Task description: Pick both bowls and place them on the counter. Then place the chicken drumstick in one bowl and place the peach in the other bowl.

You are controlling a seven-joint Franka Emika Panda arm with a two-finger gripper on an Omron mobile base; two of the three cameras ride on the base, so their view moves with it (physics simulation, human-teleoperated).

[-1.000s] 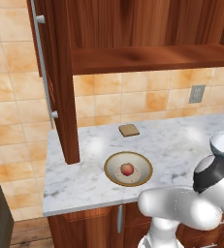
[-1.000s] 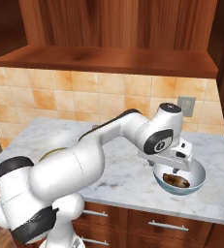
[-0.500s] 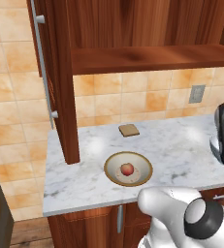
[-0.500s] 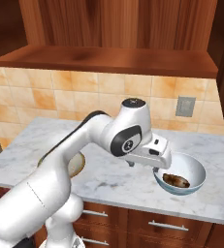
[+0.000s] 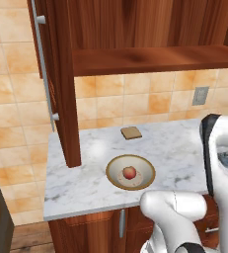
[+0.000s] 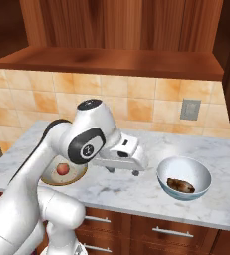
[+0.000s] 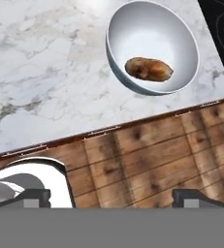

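Note:
The white bowl [image 6: 184,172] stands on the right of the marble counter [image 6: 136,191] with the chicken drumstick [image 6: 180,186] lying inside it. The hand view looks down on the same white bowl [image 7: 152,29] and drumstick [image 7: 149,69] near the counter's [image 7: 45,72] front edge. To the left sits the wide tan bowl [image 5: 114,173] holding the peach [image 5: 129,172]; from the right side the tan bowl [image 6: 49,178] and peach [image 6: 62,169] peek out behind my arm. My gripper [image 6: 124,171] hovers open and empty over the counter, between the two bowls and left of the white one, its fingertips [image 7: 33,196] spread wide.
A flat brown bread slice [image 5: 131,132] lies at the back of the counter. An open wooden cabinet door [image 5: 61,79] stands over the counter's left end beside the upper shelf [image 5: 150,59]. A black stovetop [image 7: 222,29] borders the counter past the white bowl. A wall outlet [image 6: 190,108] sits on the tiles.
My arm has swung left, carrying the open gripper away from above the white bowl toward the middle of the counter. The drumstick stays in the white bowl, the peach in the tan bowl.

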